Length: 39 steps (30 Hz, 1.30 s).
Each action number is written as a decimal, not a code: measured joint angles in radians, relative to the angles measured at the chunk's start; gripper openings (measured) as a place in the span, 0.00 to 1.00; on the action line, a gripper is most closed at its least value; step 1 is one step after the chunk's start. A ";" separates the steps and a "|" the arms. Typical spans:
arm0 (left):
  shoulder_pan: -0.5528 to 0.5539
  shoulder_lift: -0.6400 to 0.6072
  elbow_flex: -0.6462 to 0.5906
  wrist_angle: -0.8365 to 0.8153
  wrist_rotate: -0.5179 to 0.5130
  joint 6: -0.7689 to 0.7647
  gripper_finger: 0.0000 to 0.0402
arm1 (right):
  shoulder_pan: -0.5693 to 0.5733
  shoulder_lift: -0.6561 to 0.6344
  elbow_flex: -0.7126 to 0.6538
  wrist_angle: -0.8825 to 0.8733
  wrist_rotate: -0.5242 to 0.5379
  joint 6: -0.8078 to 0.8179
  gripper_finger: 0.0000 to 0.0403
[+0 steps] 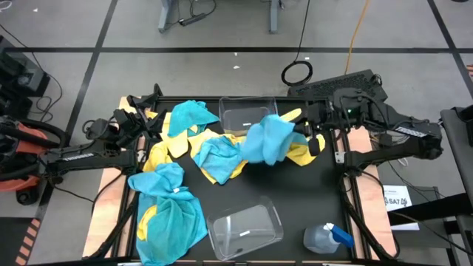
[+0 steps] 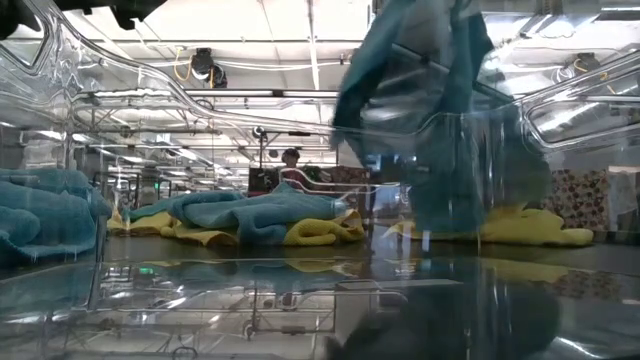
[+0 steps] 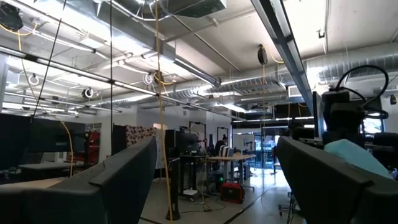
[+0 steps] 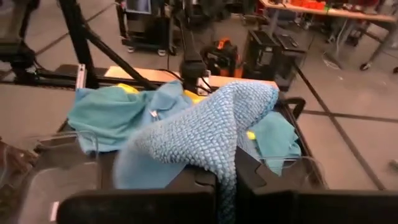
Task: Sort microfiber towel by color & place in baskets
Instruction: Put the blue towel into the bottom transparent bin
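Right gripper (image 1: 295, 131), jaws pinching a soft, limp turquoise towel (image 1: 264, 139) by its edge, lifts it near the table's far-edge basket (image 1: 244, 116); left gripper (image 1: 140, 118) waits, jaws spread.

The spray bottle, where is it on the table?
In the high view, the spray bottle lies at the table's near right corner, just right of the empty clear tub and apart from the pile of towels.
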 joint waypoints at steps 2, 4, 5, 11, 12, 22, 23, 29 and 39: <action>0.000 0.000 0.000 0.000 0.000 0.000 0.84 | 0.003 0.002 0.000 0.014 0.099 -0.023 0.00; 0.000 0.000 0.000 0.000 0.000 0.000 0.84 | 0.000 -0.001 0.000 0.018 0.228 -0.049 0.00; 0.000 0.000 0.000 0.000 0.000 0.000 0.84 | -0.002 -0.004 0.000 0.027 0.293 -0.066 0.00; 0.000 0.000 0.000 0.000 0.000 0.000 0.84 | -0.022 -0.061 0.006 0.088 0.512 -0.168 0.00; 0.000 0.000 0.000 0.000 0.000 0.000 0.84 | -0.023 -0.069 0.019 0.081 0.551 -0.180 0.00; 0.000 0.000 0.000 0.000 0.000 0.000 0.84 | -0.053 -0.067 0.117 -0.316 0.477 -0.014 0.06; 0.000 0.000 0.000 0.000 0.000 0.000 0.84 | -0.055 -0.057 0.116 -0.361 0.473 0.007 0.09; 0.000 0.000 0.000 0.000 0.000 0.000 0.84 | -0.075 -0.001 0.116 -0.547 0.496 0.046 0.34; 0.000 0.000 0.000 0.000 0.000 0.000 0.84 | -0.078 0.045 0.116 -0.594 0.440 0.043 0.42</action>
